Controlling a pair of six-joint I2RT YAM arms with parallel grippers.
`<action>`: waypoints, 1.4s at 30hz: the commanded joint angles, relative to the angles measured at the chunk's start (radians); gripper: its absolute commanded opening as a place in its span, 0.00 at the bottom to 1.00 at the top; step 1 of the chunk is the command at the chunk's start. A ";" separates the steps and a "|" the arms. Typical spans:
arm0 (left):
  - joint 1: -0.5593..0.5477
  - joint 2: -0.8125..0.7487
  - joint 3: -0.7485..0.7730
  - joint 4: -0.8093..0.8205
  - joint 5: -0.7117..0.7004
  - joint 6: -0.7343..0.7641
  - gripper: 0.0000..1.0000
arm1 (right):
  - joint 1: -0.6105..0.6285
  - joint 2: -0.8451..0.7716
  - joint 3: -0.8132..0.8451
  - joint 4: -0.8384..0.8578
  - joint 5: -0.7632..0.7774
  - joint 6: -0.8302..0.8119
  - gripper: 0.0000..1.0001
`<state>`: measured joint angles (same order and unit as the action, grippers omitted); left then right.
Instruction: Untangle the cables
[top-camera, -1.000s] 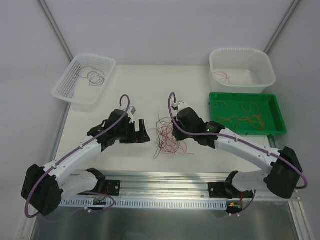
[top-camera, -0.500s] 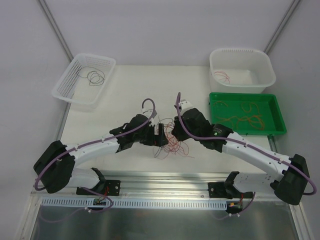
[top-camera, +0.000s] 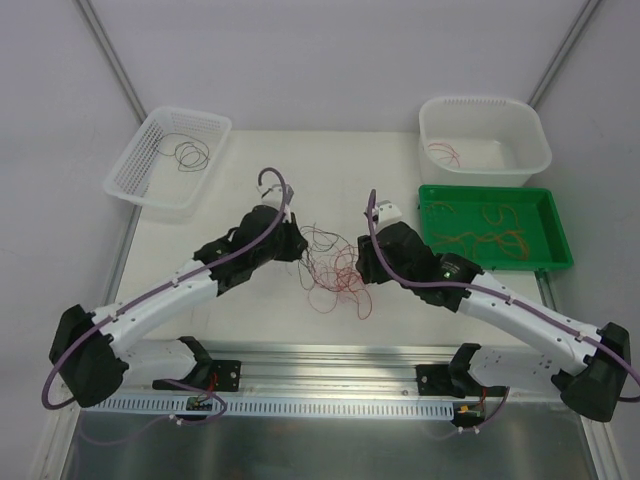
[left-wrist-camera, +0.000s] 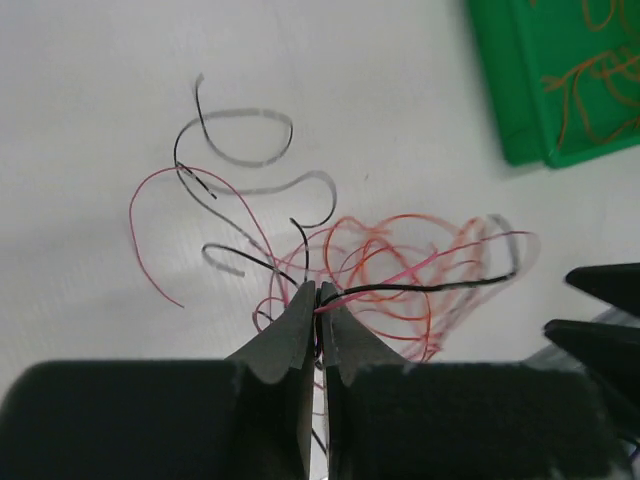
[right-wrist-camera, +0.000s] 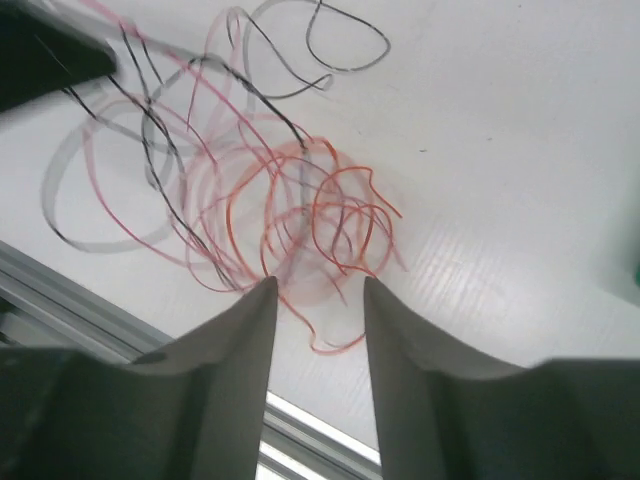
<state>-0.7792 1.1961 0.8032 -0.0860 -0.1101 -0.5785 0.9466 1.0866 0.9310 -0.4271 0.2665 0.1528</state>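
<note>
One tangle: we see the cables (top-camera: 330, 272) as loose red, orange and black loops at the middle of the table (top-camera: 300, 160).
Left gripper (left-wrist-camera: 317, 296): pinched tight on a black strand and a red one, at the tangle's left edge.
Right gripper (right-wrist-camera: 318, 288): jaws partly apart, and we see nothing between them; red loops lie just past the tips.
Green tray (top-camera: 497, 263): right of the tangle, well apart, with orange strands inside.
</note>
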 joint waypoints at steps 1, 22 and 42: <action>0.032 -0.108 0.157 -0.165 -0.132 0.126 0.00 | 0.003 -0.025 0.000 -0.045 0.057 -0.010 0.45; 0.034 -0.294 0.292 -0.443 -0.151 0.131 0.00 | 0.024 0.263 -0.179 0.681 -0.342 -0.007 0.68; 0.034 -0.362 0.306 -0.489 -0.140 0.088 0.00 | 0.024 0.598 -0.153 0.998 -0.427 -0.068 0.50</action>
<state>-0.7452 0.8566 1.0912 -0.5785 -0.2451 -0.4683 0.9665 1.6737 0.7387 0.4641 -0.1230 0.1032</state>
